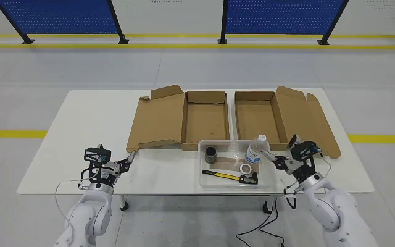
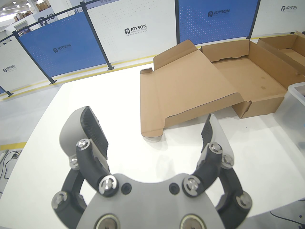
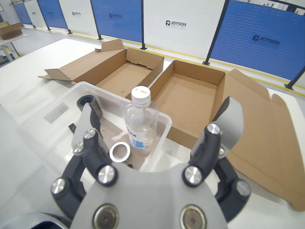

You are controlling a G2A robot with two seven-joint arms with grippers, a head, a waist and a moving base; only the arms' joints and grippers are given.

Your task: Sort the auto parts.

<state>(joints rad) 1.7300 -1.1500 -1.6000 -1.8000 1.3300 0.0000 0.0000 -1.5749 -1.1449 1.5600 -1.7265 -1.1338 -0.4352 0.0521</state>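
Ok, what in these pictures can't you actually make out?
Yellow-handled tool: top view, too small to name; right wrist view, mostly hidden behind the right hand.
Clear bin: left wrist view, cut off by the edge, contents unseen.
Dark cylinder: right wrist view, lower part behind the hand.

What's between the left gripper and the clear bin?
Bare tabletop. The top view shows nothing between the left gripper and the clear bin. The open cardboard box has its flap just beyond that stretch.
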